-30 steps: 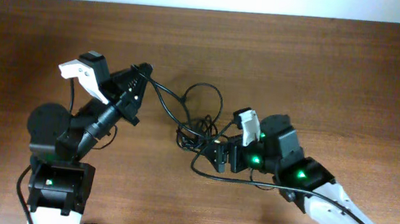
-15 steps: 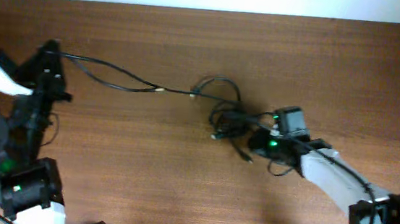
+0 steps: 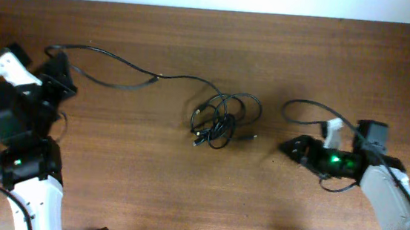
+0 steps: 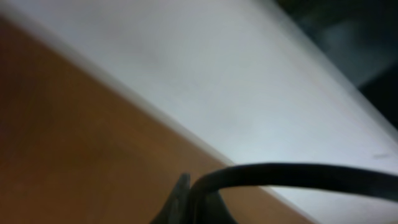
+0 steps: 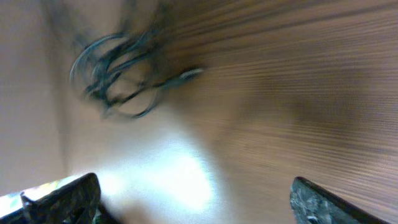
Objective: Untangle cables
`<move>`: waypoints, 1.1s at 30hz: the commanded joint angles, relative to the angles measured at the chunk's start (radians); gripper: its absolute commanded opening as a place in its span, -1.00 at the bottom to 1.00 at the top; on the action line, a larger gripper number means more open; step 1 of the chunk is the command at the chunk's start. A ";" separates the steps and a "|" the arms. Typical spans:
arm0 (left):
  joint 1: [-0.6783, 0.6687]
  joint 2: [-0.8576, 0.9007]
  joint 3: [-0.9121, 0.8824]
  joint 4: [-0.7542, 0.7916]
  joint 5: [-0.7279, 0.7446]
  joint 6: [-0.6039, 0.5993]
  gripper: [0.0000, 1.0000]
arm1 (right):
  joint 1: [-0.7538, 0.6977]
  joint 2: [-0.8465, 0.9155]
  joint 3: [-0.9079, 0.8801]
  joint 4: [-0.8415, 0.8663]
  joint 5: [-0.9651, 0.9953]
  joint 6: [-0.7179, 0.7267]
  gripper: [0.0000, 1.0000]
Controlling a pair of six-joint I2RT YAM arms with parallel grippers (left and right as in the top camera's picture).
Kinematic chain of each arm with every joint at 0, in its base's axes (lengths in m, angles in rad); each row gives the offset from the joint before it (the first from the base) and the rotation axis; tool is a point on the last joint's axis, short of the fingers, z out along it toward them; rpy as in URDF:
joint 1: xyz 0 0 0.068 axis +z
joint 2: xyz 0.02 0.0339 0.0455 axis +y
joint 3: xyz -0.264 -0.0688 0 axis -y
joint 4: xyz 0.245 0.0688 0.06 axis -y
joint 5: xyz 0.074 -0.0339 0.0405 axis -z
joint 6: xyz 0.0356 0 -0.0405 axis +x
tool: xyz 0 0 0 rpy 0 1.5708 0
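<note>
The brown wooden counter (image 3: 183, 195) fills almost the whole overhead view, and a pale wall runs along its far edge. The left arm (image 3: 25, 166) stands at the left edge of the counter and the right arm (image 3: 381, 182) comes in from the lower right corner; the two are well apart.

Most of the cables lie as one loose bundle (image 3: 218, 122) near the middle of the counter, between the two arms, with several loops crossing one over another. In the right wrist view the same bundle (image 5: 118, 74) is seen far from the camera and is blurred.

One long cable (image 3: 106, 53) leaves the top of the bundle and runs to the left in a low curve, up to the left end effector (image 3: 55, 61). This end effector is closed on the long cable. In the left wrist view, which is very blurred, the cable (image 4: 292, 174) goes out to the right from between the dark fingertips (image 4: 181, 199) at the bottom edge.

The right end effector (image 3: 288, 147) points to the left, to the right of the bundle and apart from it. Its two fingers (image 5: 62, 199) stand wide apart and hold nothing.

A small metallic plug (image 3: 250, 138) sticks out from the right side of the bundle, toward the right end effector.
</note>
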 commanded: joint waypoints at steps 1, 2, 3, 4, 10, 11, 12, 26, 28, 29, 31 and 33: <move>-0.088 0.057 0.006 -0.174 -0.189 0.023 -1.00 | 0.198 -0.011 -0.006 0.090 -0.106 0.080 0.97; -0.098 0.079 0.006 -0.214 -0.189 0.023 -1.00 | 0.250 -0.011 -0.006 0.156 -0.043 0.111 0.97; -0.107 0.116 0.006 -0.250 -0.186 0.023 -1.00 | 0.317 -0.009 -0.006 0.244 0.045 0.176 0.97; -0.111 0.133 0.006 -0.259 -0.175 0.023 -1.00 | 0.368 -0.006 -0.006 0.314 0.119 0.263 0.98; -0.115 0.162 0.006 -0.297 -0.072 0.046 -1.00 | 0.748 0.090 -0.006 0.649 0.743 0.787 0.10; -0.116 0.163 0.006 -0.309 -0.072 0.046 -1.00 | 0.764 0.122 -0.006 0.670 0.786 0.839 0.34; -0.116 0.163 0.006 -0.315 -0.072 0.046 -1.00 | 0.771 0.167 -0.006 0.723 0.786 0.863 0.37; -0.077 0.162 0.007 -0.355 -0.283 0.135 -1.00 | 0.528 0.019 0.079 0.136 0.753 0.391 -0.92; 0.026 0.162 0.007 -0.357 -0.290 0.113 -1.00 | 0.339 -0.148 0.079 -0.057 0.836 0.302 -0.92; 0.081 0.163 0.007 -0.366 -0.290 0.058 -1.00 | 0.224 -0.213 0.079 -0.099 0.832 0.279 -0.92; 0.251 0.163 0.006 -0.394 -0.230 -0.079 -1.00 | 0.013 -0.255 0.079 -0.114 0.786 0.254 -0.92; 0.356 0.163 0.006 -0.397 -0.137 -0.100 -1.00 | -0.066 -0.218 0.079 -0.113 0.733 0.253 -0.85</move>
